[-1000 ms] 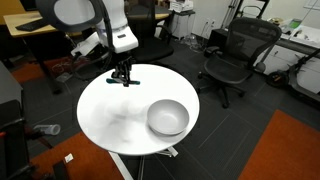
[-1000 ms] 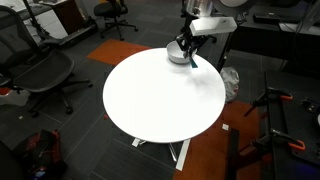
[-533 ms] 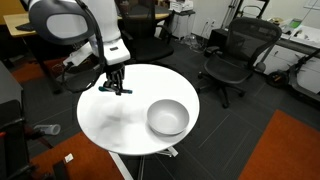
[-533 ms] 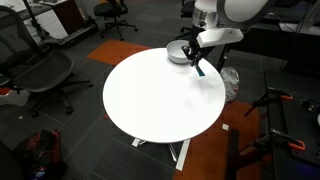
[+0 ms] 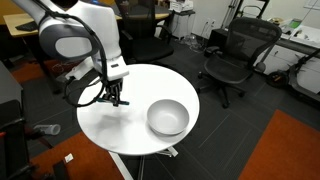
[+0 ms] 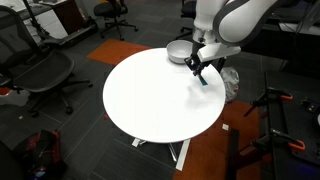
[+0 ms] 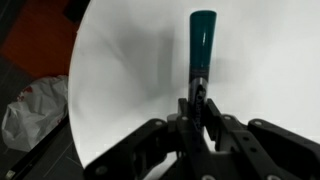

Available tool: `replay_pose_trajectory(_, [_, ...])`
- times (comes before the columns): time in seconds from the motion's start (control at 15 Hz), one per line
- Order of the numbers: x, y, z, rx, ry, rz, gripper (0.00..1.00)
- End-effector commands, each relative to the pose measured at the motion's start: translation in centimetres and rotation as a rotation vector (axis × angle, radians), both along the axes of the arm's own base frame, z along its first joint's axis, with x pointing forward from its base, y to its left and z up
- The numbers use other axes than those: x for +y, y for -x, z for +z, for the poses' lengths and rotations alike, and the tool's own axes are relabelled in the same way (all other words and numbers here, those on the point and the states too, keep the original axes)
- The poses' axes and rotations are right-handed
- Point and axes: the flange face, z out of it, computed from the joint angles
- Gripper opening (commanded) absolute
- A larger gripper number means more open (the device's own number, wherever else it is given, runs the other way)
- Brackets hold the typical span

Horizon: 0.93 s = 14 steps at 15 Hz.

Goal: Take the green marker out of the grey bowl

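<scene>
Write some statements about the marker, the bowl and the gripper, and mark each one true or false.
1. The green marker lies in the grey bowl. False: the gripper holds it over the round white table, apart from the bowl.
2. The fingers are closed on the marker. True.
3. The bowl stands upright on the table. True.
4. A second marker lies in the bowl. False: the bowl looks empty.

arm: white, rounded (dark joints) | fingers: black, apparently matte
</scene>
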Motion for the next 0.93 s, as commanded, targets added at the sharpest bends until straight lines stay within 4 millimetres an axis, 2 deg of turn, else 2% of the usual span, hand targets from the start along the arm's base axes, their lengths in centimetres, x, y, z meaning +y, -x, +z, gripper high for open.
replay_pose_trajectory(0.0, [-0.2,-0.4,-1.6,-0.014,0.001,0.003,0.05])
replay_pose_trajectory(0.13, [-0.2,-0.5,-2.4,-0.009,-0.001,0.003,0.05])
replay_pose_trajectory(0.2, [-0.3,-0.5,-2.7,-0.003,-0.001,0.002,0.16])
replay_pose_trajectory(0.27, [-0.2,-0.5,-2.8,-0.001,-0.004,0.001,0.44])
replay_pose_trajectory(0.4, [-0.3,-0.4,-2.6,-0.004,0.005,0.002,0.51])
replay_pose_trajectory(0.73, [-0.2,-0.5,-0.5,-0.045,0.023,0.013,0.90])
replay_pose_trajectory(0.87, [0.0,-0.3,0.9,-0.065,0.022,0.026,1.00])
